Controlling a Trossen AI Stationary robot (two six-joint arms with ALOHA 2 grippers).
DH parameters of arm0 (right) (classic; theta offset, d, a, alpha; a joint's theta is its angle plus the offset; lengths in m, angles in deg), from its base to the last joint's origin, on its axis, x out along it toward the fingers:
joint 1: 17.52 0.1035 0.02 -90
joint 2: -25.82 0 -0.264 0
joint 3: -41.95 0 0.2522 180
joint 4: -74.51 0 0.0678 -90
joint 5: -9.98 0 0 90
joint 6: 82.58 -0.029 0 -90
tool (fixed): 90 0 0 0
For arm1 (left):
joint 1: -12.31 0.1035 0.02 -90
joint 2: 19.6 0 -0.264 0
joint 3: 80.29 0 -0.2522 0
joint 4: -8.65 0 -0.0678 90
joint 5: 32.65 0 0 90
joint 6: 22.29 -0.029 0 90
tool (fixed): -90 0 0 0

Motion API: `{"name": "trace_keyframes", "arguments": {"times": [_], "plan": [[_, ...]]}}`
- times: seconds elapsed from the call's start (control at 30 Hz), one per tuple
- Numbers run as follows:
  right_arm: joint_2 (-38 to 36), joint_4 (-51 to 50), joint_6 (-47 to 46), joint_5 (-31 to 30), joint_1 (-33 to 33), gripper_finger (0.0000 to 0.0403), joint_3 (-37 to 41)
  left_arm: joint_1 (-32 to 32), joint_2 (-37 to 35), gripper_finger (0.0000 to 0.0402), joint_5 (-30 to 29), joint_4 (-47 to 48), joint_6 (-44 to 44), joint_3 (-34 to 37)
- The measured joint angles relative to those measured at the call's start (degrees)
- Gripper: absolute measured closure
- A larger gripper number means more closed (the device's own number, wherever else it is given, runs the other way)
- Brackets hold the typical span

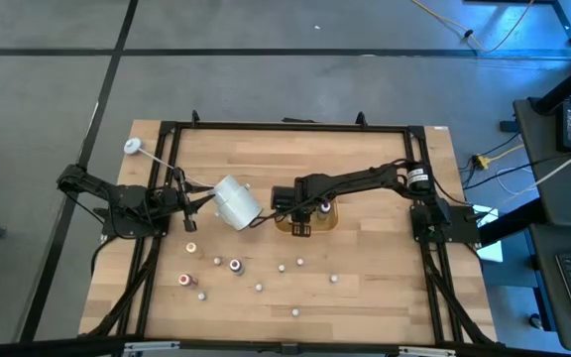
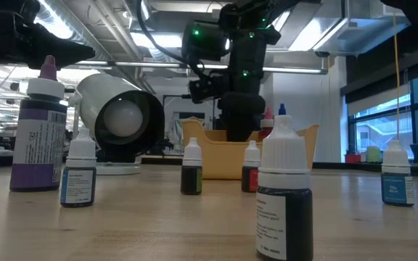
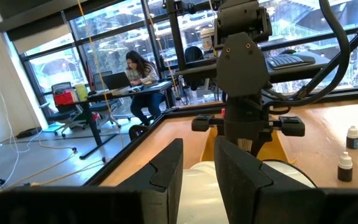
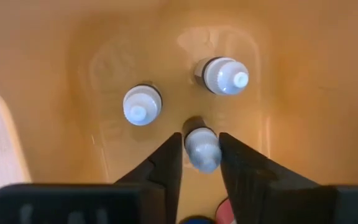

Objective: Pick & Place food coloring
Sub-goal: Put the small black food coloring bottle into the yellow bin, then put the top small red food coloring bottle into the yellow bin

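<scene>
The yellow-orange tray [image 1: 327, 222] stands mid-table. My right gripper [image 4: 202, 144] points down into it, and its fingers stand close on either side of a whitish-capped food coloring bottle [image 4: 202, 150] that stands upright on the tray floor. Two more bottles [image 4: 142, 104] [image 4: 224, 76] stand upright in the tray beside it. Several other bottles [image 1: 236, 266] stand scattered on the wood toward the near edge. My left gripper [image 3: 199, 171] waits level at the table's left, its fingers a narrow gap apart, with nothing between them. My right gripper comes at the bottle from above, one finger [image 4: 166, 163] on each side of its cap [image 4: 197, 142]. I cannot tell whether the fingers touch the cap. The bottle stands upright with its base on the tray floor.
A large white lamp head hangs above the table between the left gripper and the tray. A white round thing on a thin stalk [image 1: 132, 147] lies at the far left. Black frame rails [image 1: 285, 127] run round the table. Bare wood lies right of the tray.
</scene>
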Motion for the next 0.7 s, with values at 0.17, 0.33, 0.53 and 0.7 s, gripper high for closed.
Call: {"name": "trace_keyframes", "arguments": {"times": [0.17,0.33,0.53,0.7], "plan": [[0.0,-0.8,0.0,0.0,0.0,0.0232,0.0,0.0,0.0,0.0313,0.0,0.0,0.0,0.0],[0.0,-5.4,0.0,0.0,0.0,0.0195,-3.0,0.0,0.0,0.0313,0.0,0.0,0.0,0.0],[-0.7,-14.3,-1.6,-0.1,1.1,0.0180,-12.7,0.0,0.0,0.0313,0.0,0.0,0.0,0.0],[-2.2,-18.3,-4.4,-0.4,6.3,0.0183,-17.2,0.0,0.0,0.0313,0.0,0.0,0.0,0.0]]}}
